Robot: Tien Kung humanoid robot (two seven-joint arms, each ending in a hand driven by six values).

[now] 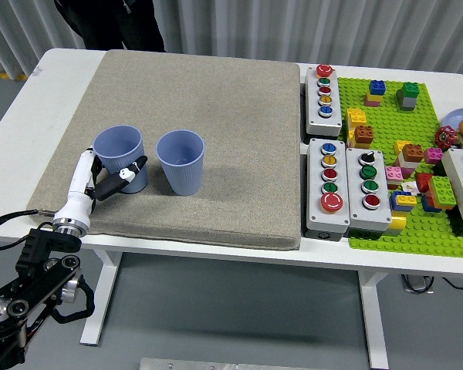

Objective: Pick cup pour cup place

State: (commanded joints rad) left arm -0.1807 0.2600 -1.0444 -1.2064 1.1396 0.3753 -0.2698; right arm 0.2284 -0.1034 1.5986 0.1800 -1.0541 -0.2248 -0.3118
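Observation:
Two blue-grey paper cups stand upright on the beige mat [216,116]. The left cup [119,150] has my left hand [112,181] at its lower left side, with the fingers [131,167] curled around it. The cup's foot shows below the thumb. The right cup [180,160] stands free a few centimetres to the right, and its inside looks empty. My left arm comes in from the lower left corner. The right arm does not show.
Grey button boxes [326,185] line the mat's right edge. A green baseplate [417,223] with several coloured bricks lies beyond them at the far right. A person in dark clothes [112,23] stands at the table's far left corner.

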